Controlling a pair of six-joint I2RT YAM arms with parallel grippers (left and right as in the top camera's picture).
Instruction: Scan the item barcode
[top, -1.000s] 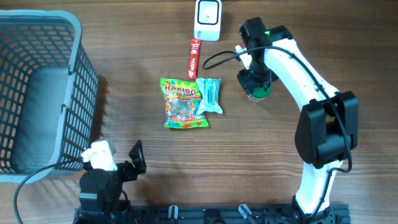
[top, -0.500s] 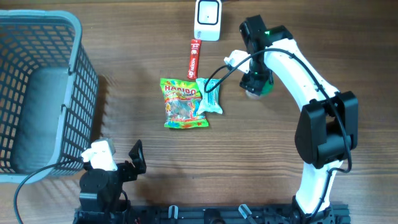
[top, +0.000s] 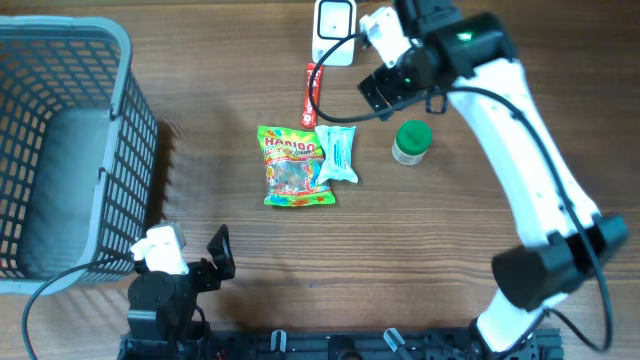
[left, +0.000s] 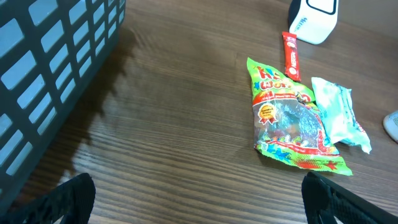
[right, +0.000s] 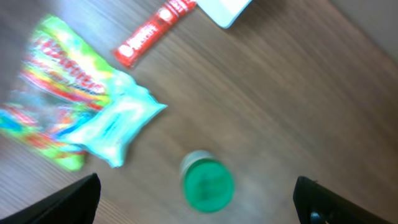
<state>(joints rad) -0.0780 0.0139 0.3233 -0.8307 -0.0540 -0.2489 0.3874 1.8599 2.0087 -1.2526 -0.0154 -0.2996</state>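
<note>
- Right gripper (top: 380, 92) hung over the table between the white scanner (top: 333, 30) and the green-lidded jar (top: 411, 141). In its wrist view I saw the fingers spread wide with nothing between them.
- Jar stood upright on the wood, apart from that gripper and near the right side of the pale blue packet (top: 338, 152).
- Packet overlapped the right edge of the Haribo bag (top: 292, 167). Red stick (top: 312, 95) lay between the bag and the scanner.
- Left gripper (top: 218, 250) sat at the near edge of the table beside the grey basket (top: 140, 170), fingers apart and holding nothing.
- Right wrist view was blurred, so I couldn't make out a barcode on the jar.
</note>
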